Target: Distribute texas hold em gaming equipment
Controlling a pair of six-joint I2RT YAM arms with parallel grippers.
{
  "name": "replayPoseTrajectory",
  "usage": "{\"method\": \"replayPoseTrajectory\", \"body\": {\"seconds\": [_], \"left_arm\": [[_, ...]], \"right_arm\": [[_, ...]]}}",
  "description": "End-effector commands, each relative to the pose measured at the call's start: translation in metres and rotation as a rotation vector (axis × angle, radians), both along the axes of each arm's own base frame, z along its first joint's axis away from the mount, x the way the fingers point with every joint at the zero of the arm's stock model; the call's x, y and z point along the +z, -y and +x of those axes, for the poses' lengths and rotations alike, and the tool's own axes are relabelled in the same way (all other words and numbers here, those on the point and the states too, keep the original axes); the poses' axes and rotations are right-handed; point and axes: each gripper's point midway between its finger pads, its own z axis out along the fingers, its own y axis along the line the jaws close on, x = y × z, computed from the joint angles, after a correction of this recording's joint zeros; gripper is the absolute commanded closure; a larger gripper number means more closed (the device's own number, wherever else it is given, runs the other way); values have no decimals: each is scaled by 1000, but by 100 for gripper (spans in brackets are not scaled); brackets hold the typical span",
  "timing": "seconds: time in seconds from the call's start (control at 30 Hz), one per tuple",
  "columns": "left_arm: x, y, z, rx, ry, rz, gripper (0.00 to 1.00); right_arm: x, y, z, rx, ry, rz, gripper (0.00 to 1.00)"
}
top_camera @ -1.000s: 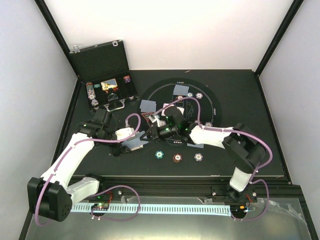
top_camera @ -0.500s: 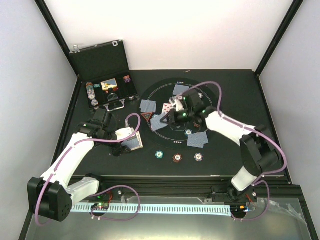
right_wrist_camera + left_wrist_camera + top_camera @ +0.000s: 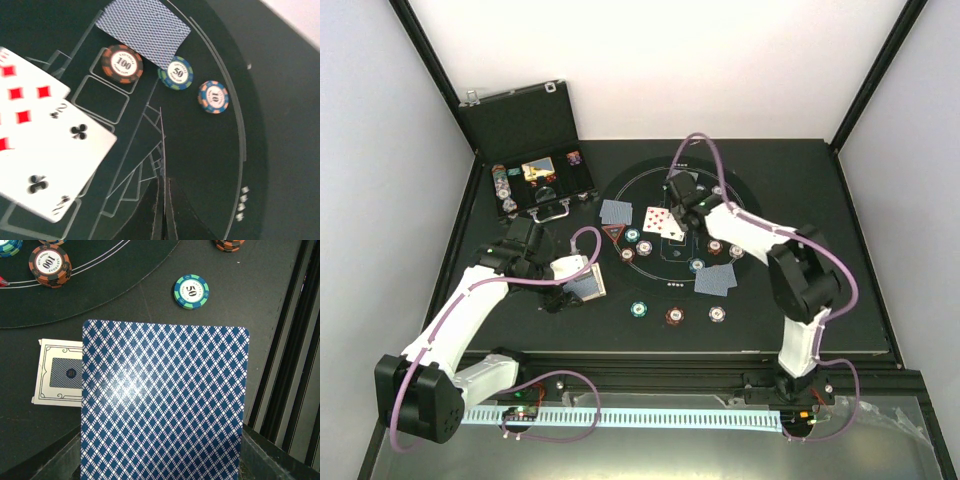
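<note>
Face-up cards (image 3: 663,222), a diamonds card (image 3: 20,90) and a two of clubs (image 3: 55,165): overlapped, left of centre on the round mat (image 3: 645,185), lying across its white outlines.

Right fingers (image 3: 162,182): closed on a card seen edge-on, poised past the face-up cards toward the mat's far side. A second ago down at the mat's near-left edge beside the left fingers (image 3: 576,276); half a second ago over the mat's middle. Reads as one delivery still in progress, with the face-up deal under way and probably more cards due.

Left fingers: closed on a blue-backed card (image 3: 165,400), single or stack not discernible. Unmoved over the last second, off the mat's near-left edge, above a white-bordered card box (image 3: 57,372).

Face-down cards: far (image 3: 145,30), left (image 3: 616,211) and near-right (image 3: 716,279) on the mat.

Chips: 100 chip (image 3: 121,63), 50 chip (image 3: 176,72) and 10 chip (image 3: 213,97) just beside the far card; row of three (image 3: 674,315) near the mat's near edge.

Room: red triangle marker (image 3: 614,233) and chips crowd the left of the face-up cards. Bare outlines open to their right. Open table (image 3: 820,300) right of the mat. Table's near edge close behind the left fingers' card.
</note>
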Motion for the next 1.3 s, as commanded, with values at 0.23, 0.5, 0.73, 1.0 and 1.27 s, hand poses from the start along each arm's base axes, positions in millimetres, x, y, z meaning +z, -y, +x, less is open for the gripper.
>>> {"method": "replayPoseTrajectory", "body": {"seconds": [0.23,0.5,0.73,1.0,1.27], "left_arm": [[10,3,4,-2,23,-19,98],[11,3,4,-4,23,-19,98],[12,4,3,-4,21,-26,98],[15,3,1,-7,30,-28,98],[17,5,2,-5,35,-35,98]], "right_arm": [[-51,-13,25,73,193,-620,99],[-78,-17,0,130,62,-549,69],[-68,-28,-25,160,-22,-338,27],[-25,-40,-48,106,-27,-30,8],[41,-94,-91,132,-173,537,4]]}}
